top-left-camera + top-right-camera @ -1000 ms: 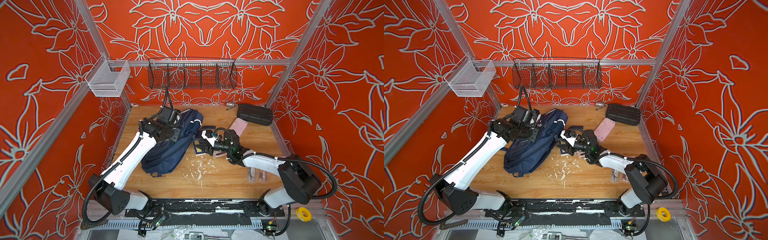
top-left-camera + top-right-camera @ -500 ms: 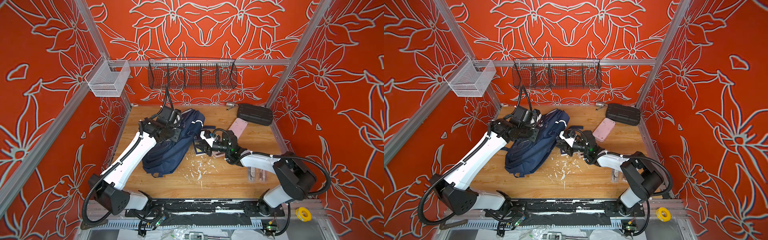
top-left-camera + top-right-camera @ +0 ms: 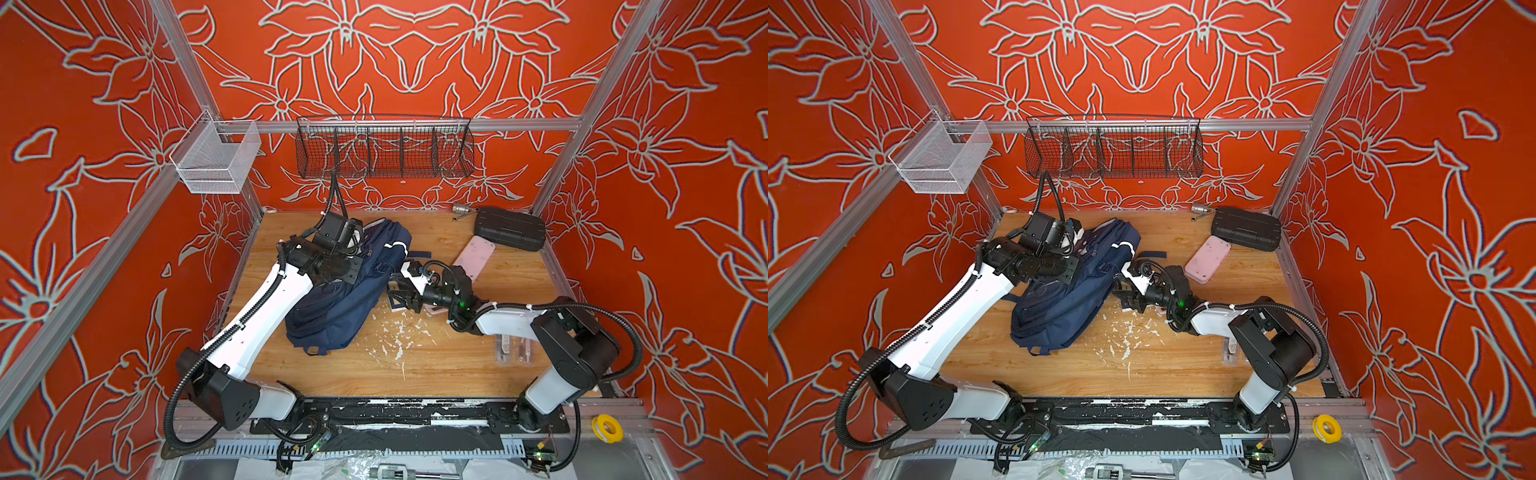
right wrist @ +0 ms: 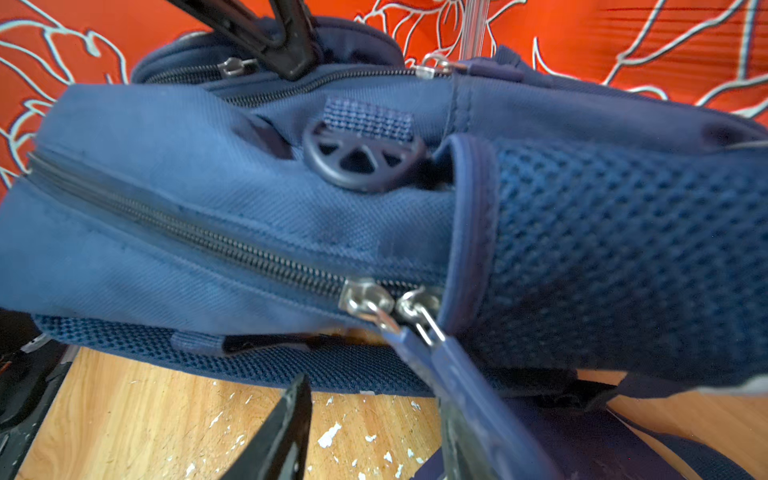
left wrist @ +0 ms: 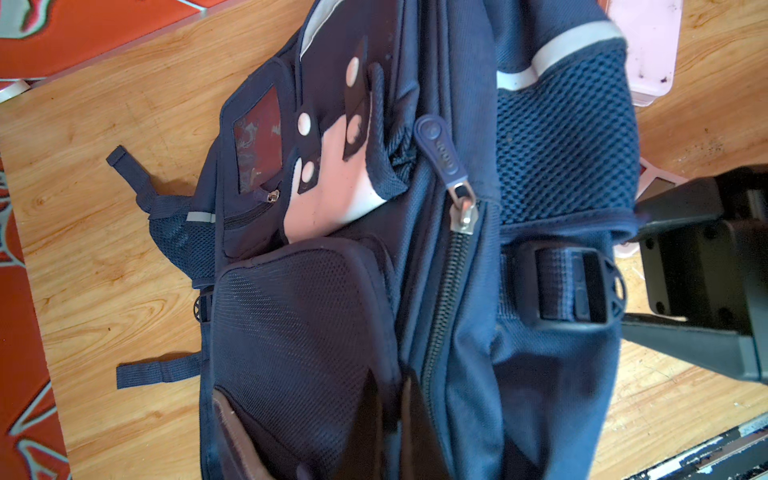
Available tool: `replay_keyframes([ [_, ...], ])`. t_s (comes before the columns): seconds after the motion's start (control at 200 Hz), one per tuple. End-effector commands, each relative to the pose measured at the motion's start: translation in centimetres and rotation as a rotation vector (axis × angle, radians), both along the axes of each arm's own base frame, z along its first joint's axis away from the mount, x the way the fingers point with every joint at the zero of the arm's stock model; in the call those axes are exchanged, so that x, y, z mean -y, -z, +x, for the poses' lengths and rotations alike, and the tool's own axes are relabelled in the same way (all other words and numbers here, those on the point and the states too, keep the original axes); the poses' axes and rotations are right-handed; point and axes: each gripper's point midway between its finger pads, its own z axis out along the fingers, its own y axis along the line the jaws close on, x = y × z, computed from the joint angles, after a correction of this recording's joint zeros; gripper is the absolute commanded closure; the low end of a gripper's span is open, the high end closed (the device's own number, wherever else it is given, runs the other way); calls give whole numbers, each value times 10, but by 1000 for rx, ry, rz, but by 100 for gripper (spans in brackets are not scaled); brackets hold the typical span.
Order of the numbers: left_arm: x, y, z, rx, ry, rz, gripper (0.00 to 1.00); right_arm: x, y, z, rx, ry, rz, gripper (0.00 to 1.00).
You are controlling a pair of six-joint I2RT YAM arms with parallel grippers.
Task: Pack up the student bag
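While the student bag (image 3: 345, 299) lies left of centre on the table (image 3: 436, 365), its main zip (image 4: 232, 249) looks closed and a pink case (image 3: 473, 259) waits outside. The left end effector (image 4: 291, 66) is clamped, seemingly on bag fabric. The right end effector (image 4: 374, 440) stands half-wide at the zip pull (image 4: 449, 374). Packing looks barely begun.

walls (image 3: 415, 62): red, white flower outlines | floor (image 3: 436, 365): wood planks | rail (image 3: 519, 124): black wire basket (image 3: 384, 149), white mesh bin (image 3: 216, 162)

We're looking into a robot lab test booth: aluminium frame (image 3: 519, 124), orange flower-print walls (image 3: 685, 187), a wooden bench (image 3: 374, 374). The left arm (image 3: 257, 316) and right arm (image 3: 507, 322) are bolted to a rail (image 3: 395, 415) along its front edge, with a black wire basket (image 3: 384, 151) and a white mesh basket (image 3: 216, 164) hung above its back edge.
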Motion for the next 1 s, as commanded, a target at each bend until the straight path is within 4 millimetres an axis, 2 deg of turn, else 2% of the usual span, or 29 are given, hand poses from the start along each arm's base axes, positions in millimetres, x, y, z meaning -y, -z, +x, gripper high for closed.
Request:
replay_keyframes([
  [0.0, 10, -39, 12, 151, 20, -74, 100, 0, -7, -3, 26, -4, 8, 46],
  [0.25, 11, -38, 12, 145, 25, -74, 100, 7, -1, -9, 13, 13, 20, 42],
  [0.48, 12, -38, 11, 142, 27, -78, 100, 5, -16, -9, 73, 7, 75, 41],
  [0.716, 12, -39, 12, 145, 29, -76, 100, 2, -27, -15, 88, -38, 114, 49],
  [0.796, 12, -40, 13, 150, 28, -74, 100, 0, -25, -19, 72, -61, 116, 54],
  [0.891, 14, -42, 15, 153, 34, -76, 100, 1, -21, -22, 41, -65, 119, 54],
  [0.991, 15, -45, 16, 155, 38, -80, 100, 11, -8, -12, -1, 33, 94, 46],
])
